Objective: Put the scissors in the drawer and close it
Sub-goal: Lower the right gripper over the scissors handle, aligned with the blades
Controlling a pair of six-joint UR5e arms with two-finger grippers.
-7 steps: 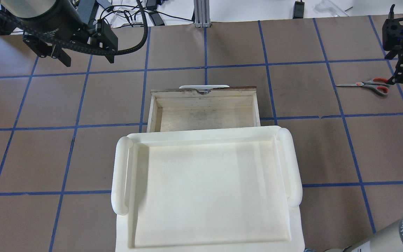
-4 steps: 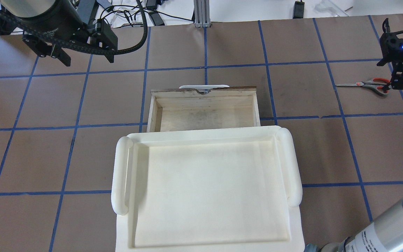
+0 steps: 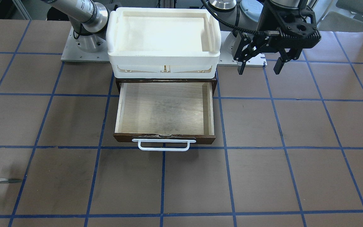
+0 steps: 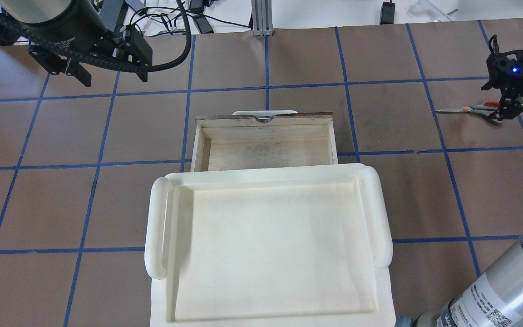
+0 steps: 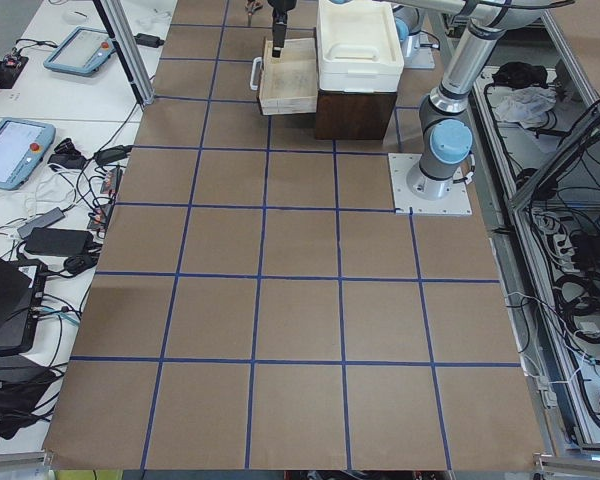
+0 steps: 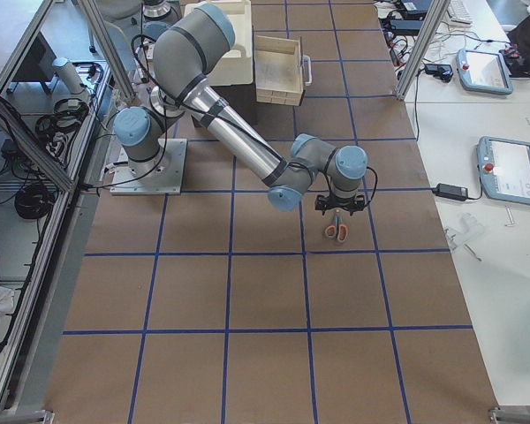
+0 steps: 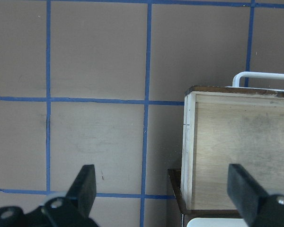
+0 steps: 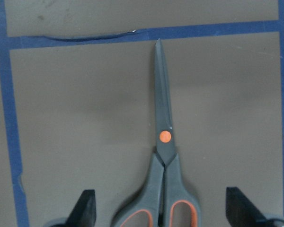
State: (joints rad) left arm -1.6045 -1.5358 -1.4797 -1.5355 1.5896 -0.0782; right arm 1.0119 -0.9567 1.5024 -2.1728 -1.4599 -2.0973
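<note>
Hovering over the scissors (image 8: pixel 164 156), which lie flat on the table (image 4: pixel 379 59) well apart from the open, empty drawer (image 3: pixel 164 108), the right gripper (image 4: pixel 510 108) spreads its fingers wide astride the handles. The left gripper (image 3: pixel 259 68) is wide too. Grasping, placing and closing are all left to do.

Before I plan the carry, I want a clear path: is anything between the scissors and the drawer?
Nothing visible. Only bare table lies between the scissors and the open, empty drawer.

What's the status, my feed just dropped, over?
Right gripper open, astride scissors handles on table. Left gripper open, idle near drawer. Drawer open, empty. Nothing seen blocking.
</note>
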